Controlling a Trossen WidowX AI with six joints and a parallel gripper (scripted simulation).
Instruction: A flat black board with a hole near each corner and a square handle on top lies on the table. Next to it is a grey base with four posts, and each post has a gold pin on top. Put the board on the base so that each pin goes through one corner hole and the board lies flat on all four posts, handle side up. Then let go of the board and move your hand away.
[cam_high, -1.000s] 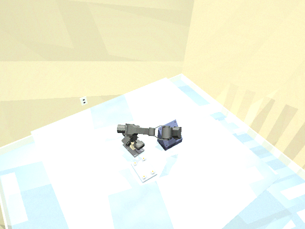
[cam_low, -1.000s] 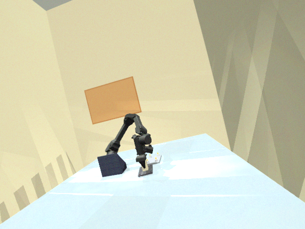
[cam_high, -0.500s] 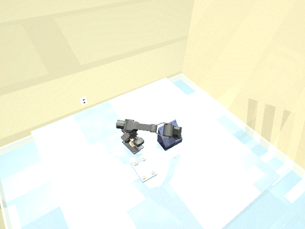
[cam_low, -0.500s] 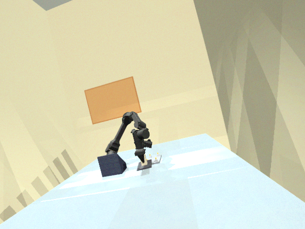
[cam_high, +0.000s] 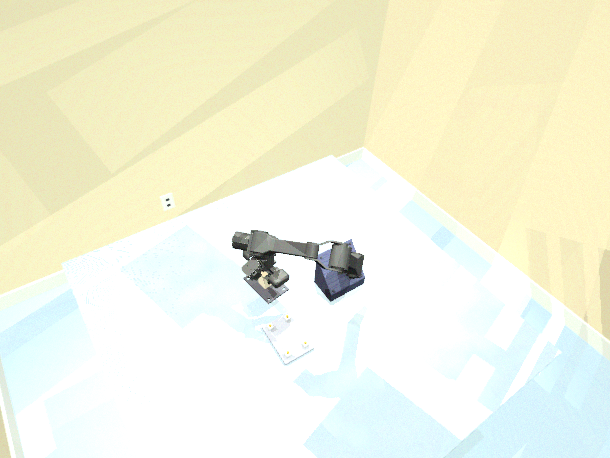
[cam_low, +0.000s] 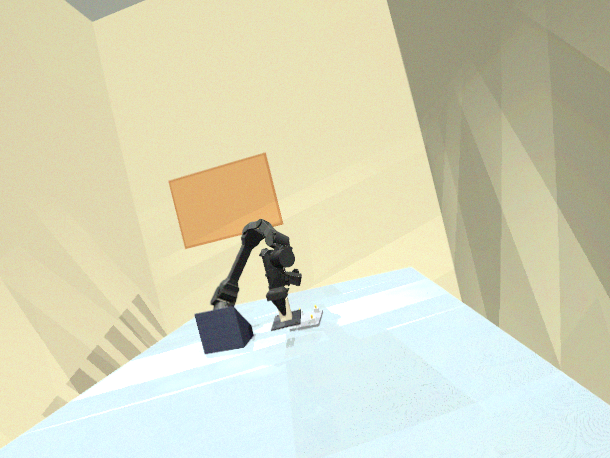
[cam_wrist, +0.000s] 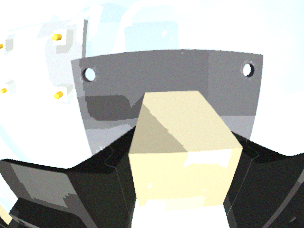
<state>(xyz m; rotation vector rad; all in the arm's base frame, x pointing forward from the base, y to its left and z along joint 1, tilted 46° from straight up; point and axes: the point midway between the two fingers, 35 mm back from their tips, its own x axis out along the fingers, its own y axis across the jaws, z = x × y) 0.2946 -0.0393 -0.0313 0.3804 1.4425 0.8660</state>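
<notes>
Hiding board's (cam_high: 274, 295) (cam_low: 278, 326) (cam_wrist: 172, 72) near corner holes: gripper (cam_high: 265, 278) (cam_low: 285, 315) (cam_wrist: 174, 129), handle (cam_high: 264, 283) (cam_low: 288, 310) (cam_wrist: 185, 125).
</notes>
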